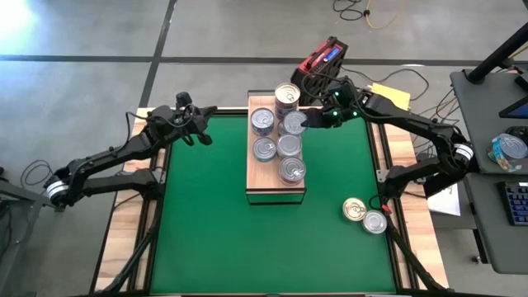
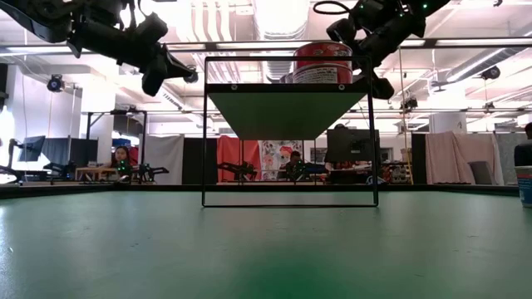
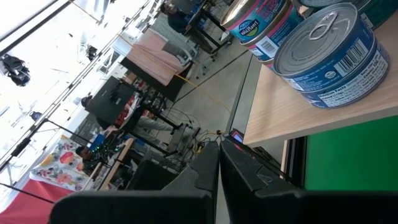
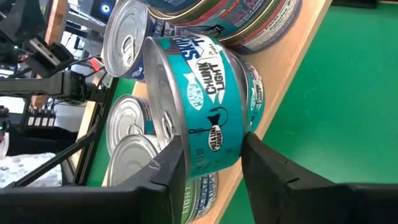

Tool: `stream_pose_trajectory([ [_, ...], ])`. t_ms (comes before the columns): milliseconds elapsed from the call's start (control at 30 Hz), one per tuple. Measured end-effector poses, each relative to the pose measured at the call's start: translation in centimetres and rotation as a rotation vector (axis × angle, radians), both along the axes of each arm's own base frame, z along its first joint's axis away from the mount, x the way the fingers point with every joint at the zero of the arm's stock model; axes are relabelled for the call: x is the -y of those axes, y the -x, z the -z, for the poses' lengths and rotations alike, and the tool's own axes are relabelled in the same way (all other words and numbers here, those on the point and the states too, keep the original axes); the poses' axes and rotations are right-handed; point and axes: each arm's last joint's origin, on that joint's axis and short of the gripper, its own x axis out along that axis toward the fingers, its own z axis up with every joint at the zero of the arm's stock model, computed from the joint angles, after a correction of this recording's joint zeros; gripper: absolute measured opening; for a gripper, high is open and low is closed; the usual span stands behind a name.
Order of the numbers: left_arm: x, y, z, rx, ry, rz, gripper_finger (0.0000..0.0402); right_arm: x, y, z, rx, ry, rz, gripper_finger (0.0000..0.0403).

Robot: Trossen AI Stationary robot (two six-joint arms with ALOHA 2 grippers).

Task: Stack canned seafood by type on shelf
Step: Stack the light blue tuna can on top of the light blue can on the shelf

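Note:
The light-wood shelf [image 1: 276,188] stands mid-table on the green mat, with several silver-lidded cans [image 1: 265,148] on it, some stacked. My right gripper [image 1: 310,121] reaches in from the table's far right, its fingers closed on a teal can [image 4: 211,124] that sits on another teal can [image 4: 256,102] at the shelf's far right. My left gripper [image 1: 202,136] hovers shut and holding nothing, left of the shelf and above the mat. Its wrist view shows a blue can [image 3: 336,56] on the shelf board. My right gripper pinches the teal can across its height, at the part of its rim nearest the gripper. One finger [image 4: 171,165] lies over the lid's edge [image 4: 163,134], the other [image 4: 264,158] at the bottom rim. The fingers slant down from the far right. The can sits off-centre on the teal can below, overhanging it toward the gripper.
A gold-lidded can [image 1: 355,209] and a silver-lidded can [image 1: 374,221] lie on the mat near the right edge. A red and black object [image 1: 323,62] sits just beyond the table's far edge. The near half of the mat [image 1: 272,247] is bare except for those two cans.

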Motion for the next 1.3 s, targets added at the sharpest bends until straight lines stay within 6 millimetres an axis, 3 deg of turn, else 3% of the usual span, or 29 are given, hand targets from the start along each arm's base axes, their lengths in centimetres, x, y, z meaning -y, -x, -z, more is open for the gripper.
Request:
stream_pose_trajectory([
  [1300, 0.01, 0.01, 0.24, -0.015, 0.02, -0.001, 0.0, 0.22, -0.39, -0.49, 0.074, -0.031, 0.029, 0.0137],
])
